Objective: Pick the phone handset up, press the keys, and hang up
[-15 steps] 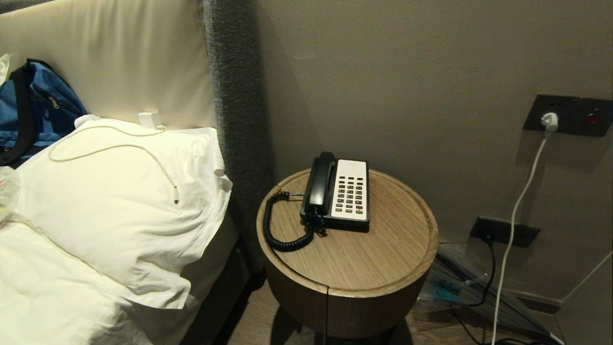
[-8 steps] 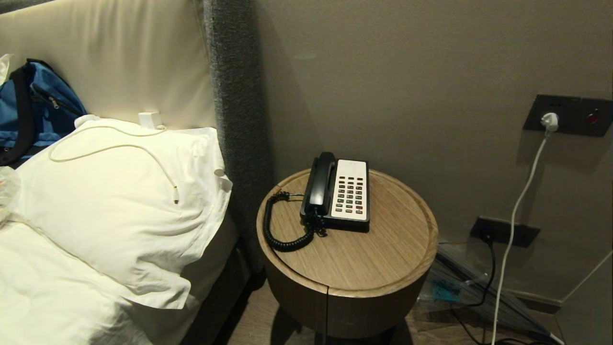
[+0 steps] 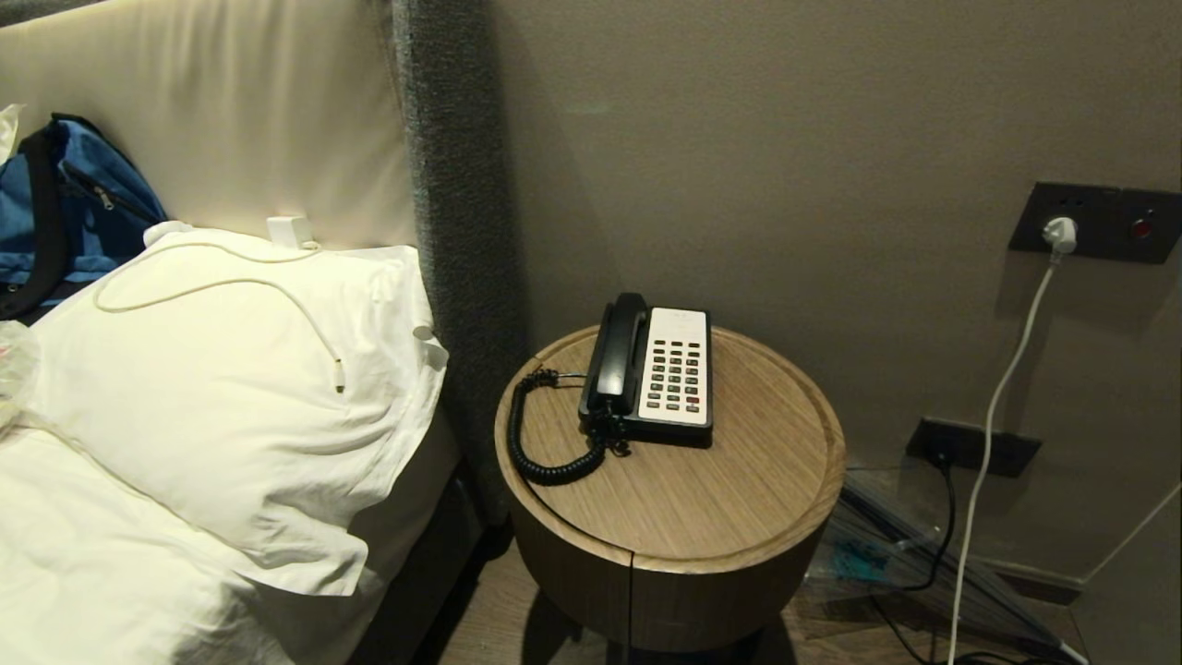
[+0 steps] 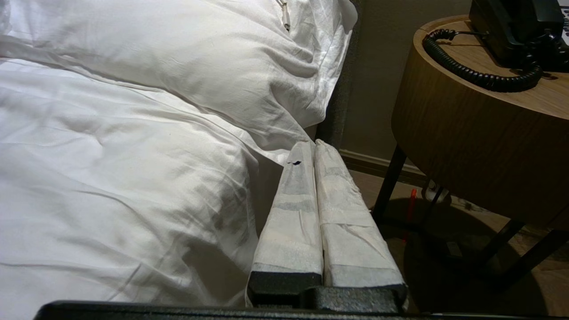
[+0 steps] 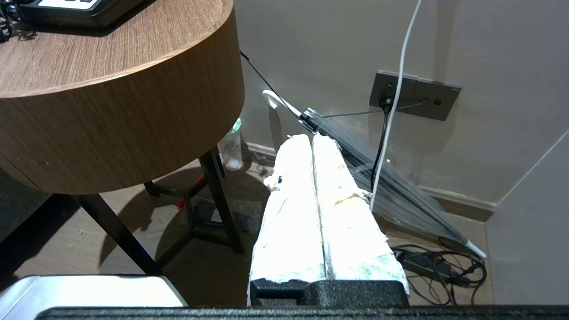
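Handset sits cradled on the phone's left side, keys just right of it, on the round table. Your left gripper and right gripper hang low, fingers pressed together, empty. Watch the coiled cord: it may drag the phone when you lift.

A round wooden counter with a raised rim stands beside the bed. On it sits a black phone base with the phone handset resting in its cradle, the keys just beside it, and the coiled cord looping across the wood. A white pillow lies on the bed, a thin white cable draped over it.
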Controlling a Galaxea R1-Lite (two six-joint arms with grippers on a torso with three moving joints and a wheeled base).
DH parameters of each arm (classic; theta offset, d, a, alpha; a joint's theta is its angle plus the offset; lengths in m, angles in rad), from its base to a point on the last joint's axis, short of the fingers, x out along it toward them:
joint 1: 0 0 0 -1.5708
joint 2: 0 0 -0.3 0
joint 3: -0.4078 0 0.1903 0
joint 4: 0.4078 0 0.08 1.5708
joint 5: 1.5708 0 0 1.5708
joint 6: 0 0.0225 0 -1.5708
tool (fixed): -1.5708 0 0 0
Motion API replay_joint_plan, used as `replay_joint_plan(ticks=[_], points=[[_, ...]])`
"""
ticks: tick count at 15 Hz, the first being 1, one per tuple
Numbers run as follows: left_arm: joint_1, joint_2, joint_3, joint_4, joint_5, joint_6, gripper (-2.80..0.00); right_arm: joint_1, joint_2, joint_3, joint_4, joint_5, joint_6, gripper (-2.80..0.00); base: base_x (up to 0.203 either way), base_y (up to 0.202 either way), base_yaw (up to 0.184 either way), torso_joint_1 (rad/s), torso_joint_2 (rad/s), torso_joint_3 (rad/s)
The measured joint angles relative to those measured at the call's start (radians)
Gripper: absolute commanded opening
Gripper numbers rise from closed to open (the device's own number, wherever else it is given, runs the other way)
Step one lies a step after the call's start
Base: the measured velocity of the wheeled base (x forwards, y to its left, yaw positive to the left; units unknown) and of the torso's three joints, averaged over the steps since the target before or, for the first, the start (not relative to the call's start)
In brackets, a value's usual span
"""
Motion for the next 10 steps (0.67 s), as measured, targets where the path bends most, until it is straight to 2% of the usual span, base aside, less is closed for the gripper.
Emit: replay_joint_plan(ticks=[10], points=[[0.000,0.000,0.000,0.000,0.000,0.000,-2.80,0.000,0.000,-0.001,0.000,0.000,0.005,-2.80,0.000,0.000,0.000,0.000,0.00,0.000]])
